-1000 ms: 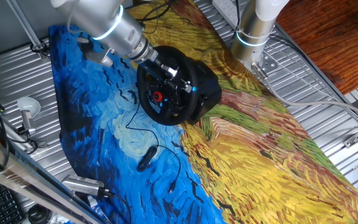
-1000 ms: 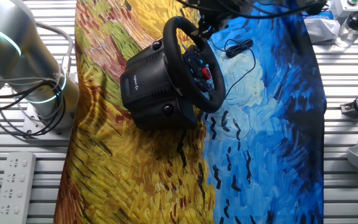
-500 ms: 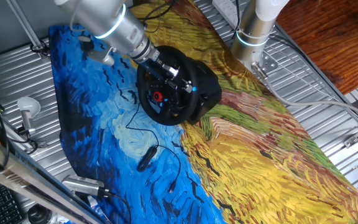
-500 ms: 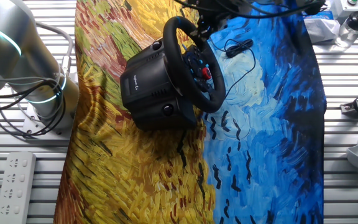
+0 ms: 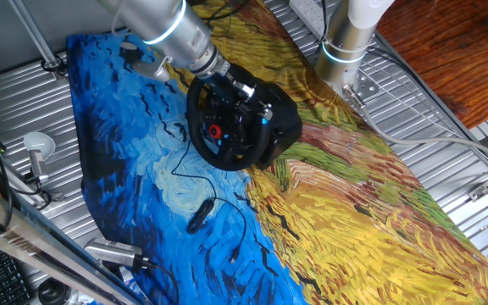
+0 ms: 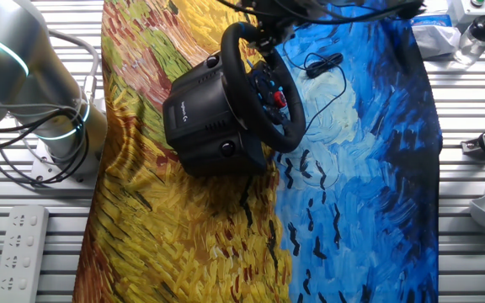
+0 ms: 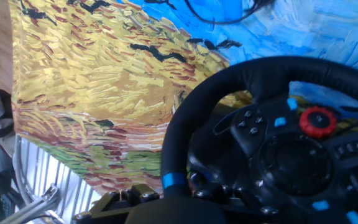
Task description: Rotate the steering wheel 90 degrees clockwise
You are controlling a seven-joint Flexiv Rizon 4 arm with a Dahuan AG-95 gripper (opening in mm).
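Arm at the top of the steering wheel, shifted since a second ago

The steering wheel [image 5: 230, 125] stands on its bulky black base [image 6: 202, 118] in the middle of the painted cloth [image 5: 354, 212], where the blue half meets the yellow. The gripper [image 5: 246, 95] is at the upper part of the rim, and the silver arm [image 5: 163, 25] has swung to the right and further over the wheel than in the earlier frames. The red knob [image 7: 316, 121] and blue-lit buttons [image 7: 279, 122] face the hand camera, with a blue mark [image 7: 173, 182] on the rim. Whether the fingers are clamped on the rim cannot be told. A small black cabled device [image 5: 198, 216] lies apart on the blue cloth.
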